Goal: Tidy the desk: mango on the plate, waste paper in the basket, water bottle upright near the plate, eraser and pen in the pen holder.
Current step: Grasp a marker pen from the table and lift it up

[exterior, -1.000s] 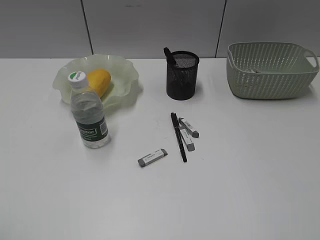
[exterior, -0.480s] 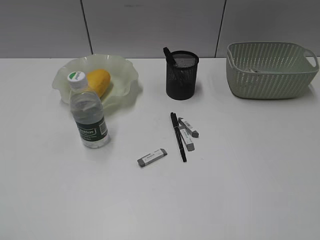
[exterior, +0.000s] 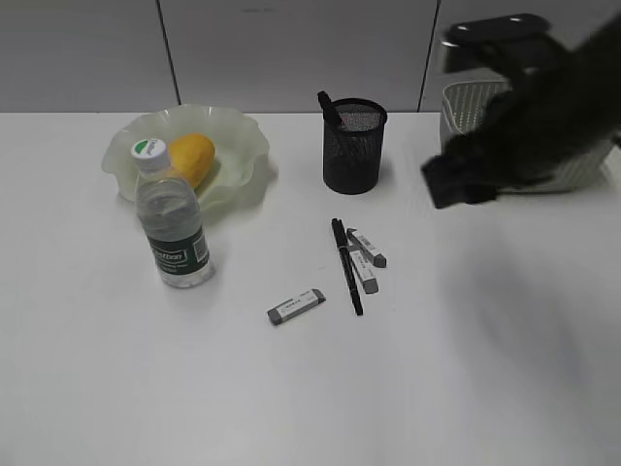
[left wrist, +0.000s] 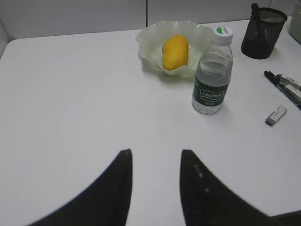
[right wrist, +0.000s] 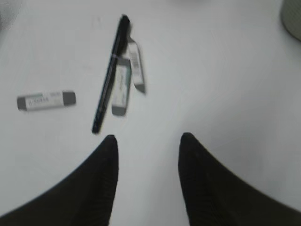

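Observation:
The mango lies on the ruffled green plate. The water bottle stands upright in front of the plate. A black pen lies mid-desk beside two grey erasers, with a third eraser to their left. The pen holder holds one dark item. The basket is mostly hidden behind my blurred right arm; the waste paper is hidden. My right gripper is open and empty above the desk, near the pen. My left gripper is open over bare desk.
The white desk ends at a grey panelled wall behind. In the left wrist view the bottle, plate and pen holder lie far ahead of the jaws.
My right arm has swept into the exterior view from the upper right, blurred, and now covers most of the basket. Nothing on the desk has moved.

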Action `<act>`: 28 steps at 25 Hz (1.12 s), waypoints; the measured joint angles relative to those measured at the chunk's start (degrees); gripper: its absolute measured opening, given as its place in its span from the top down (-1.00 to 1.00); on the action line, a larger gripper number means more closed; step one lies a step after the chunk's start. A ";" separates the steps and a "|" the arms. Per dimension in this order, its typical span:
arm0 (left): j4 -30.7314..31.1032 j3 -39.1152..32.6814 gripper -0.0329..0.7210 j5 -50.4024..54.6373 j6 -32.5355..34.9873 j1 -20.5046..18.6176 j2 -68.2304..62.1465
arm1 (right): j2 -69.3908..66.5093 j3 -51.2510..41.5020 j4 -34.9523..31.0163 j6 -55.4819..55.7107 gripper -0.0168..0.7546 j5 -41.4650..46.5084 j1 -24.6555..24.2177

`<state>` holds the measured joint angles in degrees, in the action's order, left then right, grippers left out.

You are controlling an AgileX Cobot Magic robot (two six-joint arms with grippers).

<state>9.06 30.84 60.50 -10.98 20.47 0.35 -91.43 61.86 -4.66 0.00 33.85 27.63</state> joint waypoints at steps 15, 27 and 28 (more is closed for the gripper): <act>0.00 0.00 0.27 0.00 0.00 0.00 0.00 | -41.41 39.38 -6.59 2.98 0.05 16.20 3.11; 0.00 0.00 0.27 0.00 0.00 0.00 0.00 | -44.51 39.99 -5.34 4.01 0.13 16.40 3.09; 0.00 0.00 0.27 0.00 0.00 0.00 0.00 | -44.55 39.99 -5.28 4.01 0.21 16.34 3.09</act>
<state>9.06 30.84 60.50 -10.98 20.47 0.35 -135.98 101.85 -9.93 4.01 50.19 30.72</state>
